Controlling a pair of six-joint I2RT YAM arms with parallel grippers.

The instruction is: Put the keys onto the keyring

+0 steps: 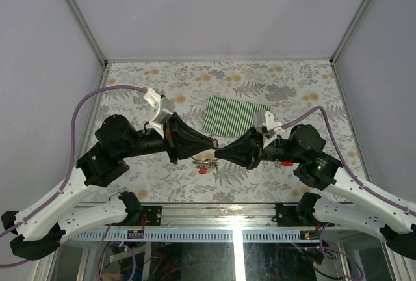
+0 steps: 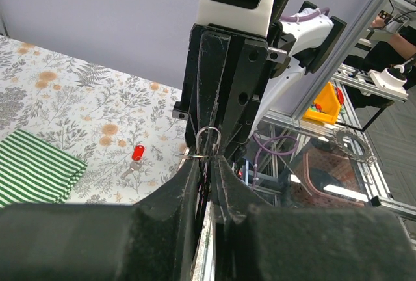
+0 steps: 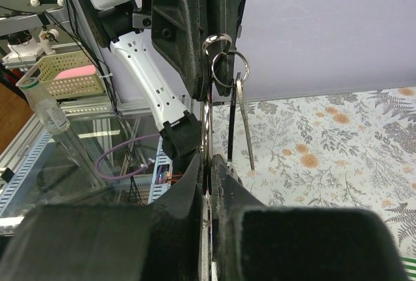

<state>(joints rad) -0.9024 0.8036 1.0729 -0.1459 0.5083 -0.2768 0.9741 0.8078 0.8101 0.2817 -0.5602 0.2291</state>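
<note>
Silver keyring (image 2: 208, 129) held up off the table (image 2: 78, 99), between the two gripper tips.
Left gripper (image 2: 208, 162) is starting to open at the ring's near edge. Right gripper (image 3: 207, 159) meets it tip to tip with its fingers pressed together at the far edge; whether it grips there is unclear. A metal key (image 3: 245, 121) hangs on a small loop beside the left fingers. Red-tagged key (image 2: 136, 155) lies on the table, near the striped cloth (image 2: 32, 167).

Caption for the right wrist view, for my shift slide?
Right gripper and left gripper meet tip to tip, the left starting to open at the keyring, a key dangling above the floral table.
</note>
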